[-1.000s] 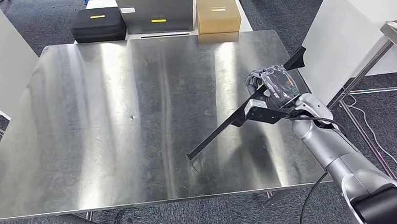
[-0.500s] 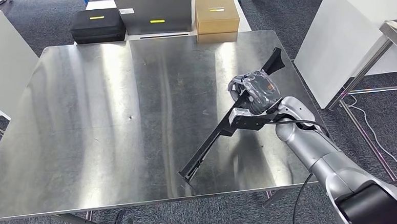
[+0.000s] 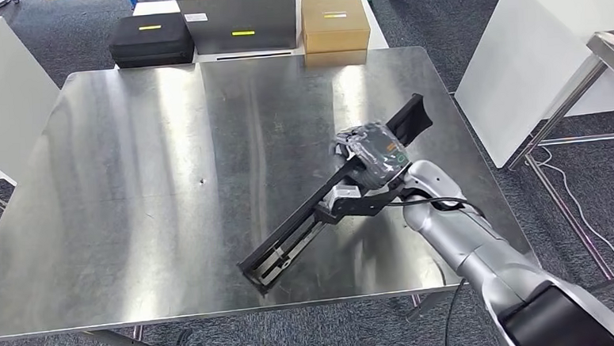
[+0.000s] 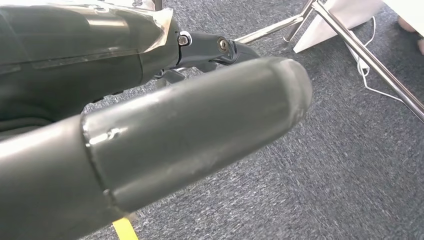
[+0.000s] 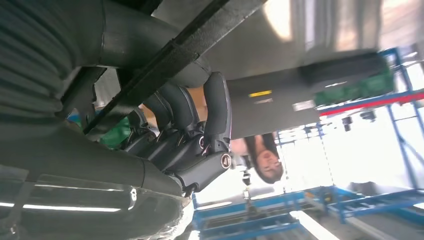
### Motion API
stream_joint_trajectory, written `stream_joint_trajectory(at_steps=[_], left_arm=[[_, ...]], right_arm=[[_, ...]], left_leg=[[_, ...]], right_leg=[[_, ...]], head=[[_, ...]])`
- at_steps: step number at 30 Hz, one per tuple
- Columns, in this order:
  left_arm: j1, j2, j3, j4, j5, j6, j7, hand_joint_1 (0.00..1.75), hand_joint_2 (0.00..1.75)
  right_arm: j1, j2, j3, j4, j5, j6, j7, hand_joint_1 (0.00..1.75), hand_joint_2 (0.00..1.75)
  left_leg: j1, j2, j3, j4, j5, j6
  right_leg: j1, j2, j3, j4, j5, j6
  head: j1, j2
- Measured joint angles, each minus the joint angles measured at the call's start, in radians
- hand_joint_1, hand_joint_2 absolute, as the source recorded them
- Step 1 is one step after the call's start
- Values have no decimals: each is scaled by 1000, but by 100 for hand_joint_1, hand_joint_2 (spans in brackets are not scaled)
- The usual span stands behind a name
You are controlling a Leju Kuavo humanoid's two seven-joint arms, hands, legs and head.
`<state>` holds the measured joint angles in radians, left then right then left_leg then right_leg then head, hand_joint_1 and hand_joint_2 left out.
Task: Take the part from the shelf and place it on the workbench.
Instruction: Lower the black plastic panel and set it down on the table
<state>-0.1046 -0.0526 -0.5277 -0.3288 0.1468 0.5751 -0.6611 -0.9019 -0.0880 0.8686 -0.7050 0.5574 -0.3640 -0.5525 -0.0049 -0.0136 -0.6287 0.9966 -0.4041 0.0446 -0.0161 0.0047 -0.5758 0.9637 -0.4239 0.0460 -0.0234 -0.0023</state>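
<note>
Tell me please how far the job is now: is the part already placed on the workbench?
Not yet. Done: the long black part is off the shelf and over the steel workbench. In hand: the right hand grips it mid-length, tilted, lower end near the surface. Left: lay it flat and let go.

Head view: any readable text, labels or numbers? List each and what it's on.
No text is readable.
Black case: yellow strip label, too small to read.
Grey case: yellow strip and a white tag, both too small to read.
Tan box: pale and yellow label, too small to read.
Black part in right hand: no marking seen.
</note>
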Motion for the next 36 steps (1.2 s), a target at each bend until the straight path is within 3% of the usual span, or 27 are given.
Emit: stream_joint_trajectory(at_steps=[14, 21, 30, 36], left_arm=[[5, 3, -21, -1, -2, 8, 0, 0, 0], [25, 13, -22, -8, 10, 24, 0, 0, 0], [32, 17, -22, -16, 10, 29, 0, 0, 0], [32, 17, -22, -16, 10, 23, 0, 0, 0]], right_arm=[[45, 63, 91, -60, 6, -3, -14, 152, 175], [51, 27, 83, -30, 5, -100, 0, 152, 175], [92, -8, 48, 59, -3, -127, -16, 152, 175], [72, -39, 12, 73, 12, -170, 22, 152, 175]], left_leg=[[1, -1, 0, 0, 0, 0], [1, -1, 0, 0, 0, 0], [1, 5, 5, 0, -2, -2], [1, 4, 7, 0, 0, 0]], right_leg=[[0, 0, 0, 0, 0, 0], [0, 0, 0, 0, 0, 0], [0, 3, 2, 0, -1, 0], [0, 3, 4, 0, -1, 1]], head=[[0, 0], [0, 0], [0, 0], [0, 0]])
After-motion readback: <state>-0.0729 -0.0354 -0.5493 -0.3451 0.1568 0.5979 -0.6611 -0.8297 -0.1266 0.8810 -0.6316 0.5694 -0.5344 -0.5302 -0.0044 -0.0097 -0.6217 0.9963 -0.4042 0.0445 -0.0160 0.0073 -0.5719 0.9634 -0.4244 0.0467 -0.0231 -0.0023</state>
